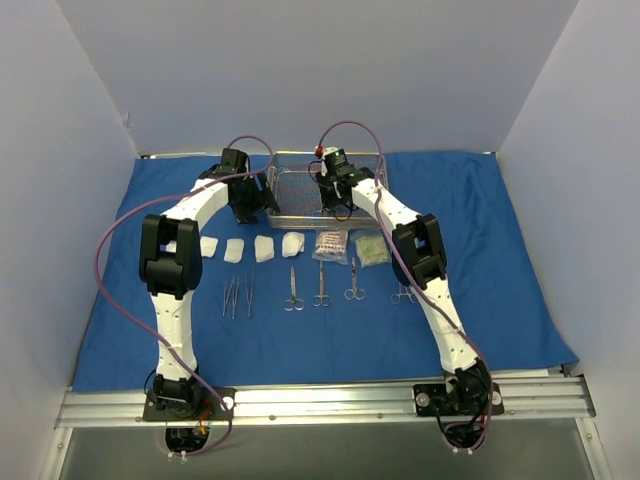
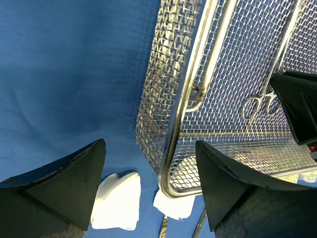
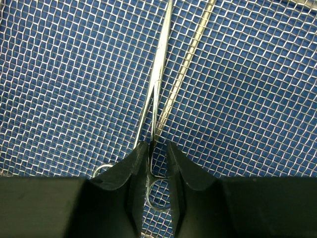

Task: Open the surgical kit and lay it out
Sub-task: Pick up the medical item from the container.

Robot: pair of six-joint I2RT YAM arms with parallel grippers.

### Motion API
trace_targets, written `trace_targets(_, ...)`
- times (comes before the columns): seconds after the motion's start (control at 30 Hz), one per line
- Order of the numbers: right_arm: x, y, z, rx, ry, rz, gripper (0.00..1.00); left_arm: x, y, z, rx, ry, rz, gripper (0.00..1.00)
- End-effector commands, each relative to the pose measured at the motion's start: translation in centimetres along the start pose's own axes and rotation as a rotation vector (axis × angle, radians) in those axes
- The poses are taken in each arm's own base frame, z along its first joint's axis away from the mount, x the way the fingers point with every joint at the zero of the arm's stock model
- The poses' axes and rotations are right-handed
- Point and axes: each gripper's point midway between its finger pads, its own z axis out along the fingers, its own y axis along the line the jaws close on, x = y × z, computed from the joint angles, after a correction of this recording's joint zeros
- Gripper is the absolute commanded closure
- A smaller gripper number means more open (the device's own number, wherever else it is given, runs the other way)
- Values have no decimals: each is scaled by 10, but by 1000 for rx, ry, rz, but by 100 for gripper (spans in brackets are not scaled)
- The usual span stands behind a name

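Inside the wire-mesh tray, the right gripper sets its jaws narrow around the forceps, just above the finger rings; whether they pinch firmly, I cannot tell. The left gripper waits beside the tray's corner, jaws wide open. A weak or off-centre hold could let the forceps swing, snag the mesh or drop.

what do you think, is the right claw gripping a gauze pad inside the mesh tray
Wrong item: the right claw grips a ring-handled steel instrument inside the mesh tray, as the right wrist view shows.
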Motion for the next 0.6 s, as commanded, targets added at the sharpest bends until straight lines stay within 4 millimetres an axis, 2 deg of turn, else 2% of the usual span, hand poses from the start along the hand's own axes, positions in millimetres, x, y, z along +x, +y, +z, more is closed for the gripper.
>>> trace_targets(0.0,103,-35,21,68,311,53,82,-20,-10,-5,42,-47,3,18)
trace_targets(0.1,112,-49,20,110,333,55,88,-23,-11,-6,41,-55,1,18)
trace_targets(0.23,121,-73,11,237,384,-10,89,-25,-11,-6,39,-58,-4,18)
trace_targets(0.3,126,-78,11,249,405,-27,89,-26,-12,-7,43,-61,-5,18)
trace_targets(0.43,144,-75,12,189,462,-33,91,-28,-13,-8,44,-68,-8,18)
trace_targets(0.5,151,-66,13,129,478,-23,93,-29,-14,-10,46,-70,-8,18)
trace_targets(0.57,158,-65,13,123,493,-31,98,-29,-14,-10,43,-72,-8,18)
